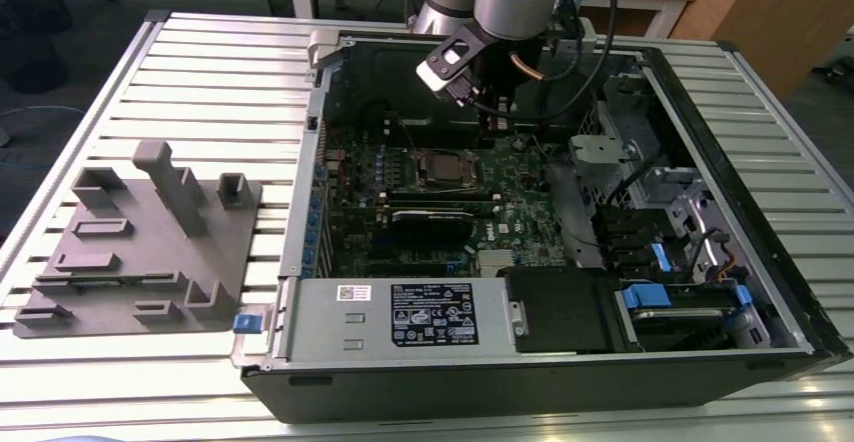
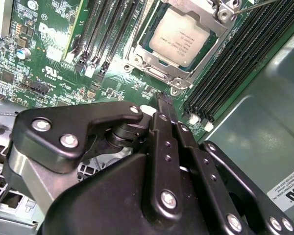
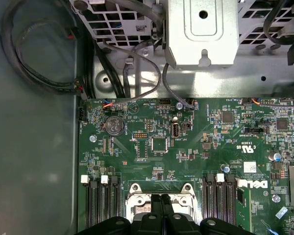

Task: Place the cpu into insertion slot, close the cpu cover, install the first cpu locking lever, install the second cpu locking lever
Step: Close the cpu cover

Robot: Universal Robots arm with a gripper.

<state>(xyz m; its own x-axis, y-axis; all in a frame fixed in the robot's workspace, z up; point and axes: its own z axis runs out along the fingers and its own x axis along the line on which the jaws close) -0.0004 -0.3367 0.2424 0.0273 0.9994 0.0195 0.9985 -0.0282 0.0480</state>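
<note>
Closest to the exterior camera, a silver power supply (image 1: 400, 314) fills the open case's front. At the exterior view's left lies a grey fixture plate (image 1: 134, 242). Mid-case, on the green board (image 1: 527, 177), the cpu (image 2: 182, 36) sits in the insertion slot (image 1: 424, 170), with the cpu cover (image 2: 139, 46) framing it. The gripper (image 2: 161, 100) hangs just beside that socket, fingers (image 2: 167, 147) pressed together on nothing. Drive bays (image 1: 667, 212) stand at the right.
</note>
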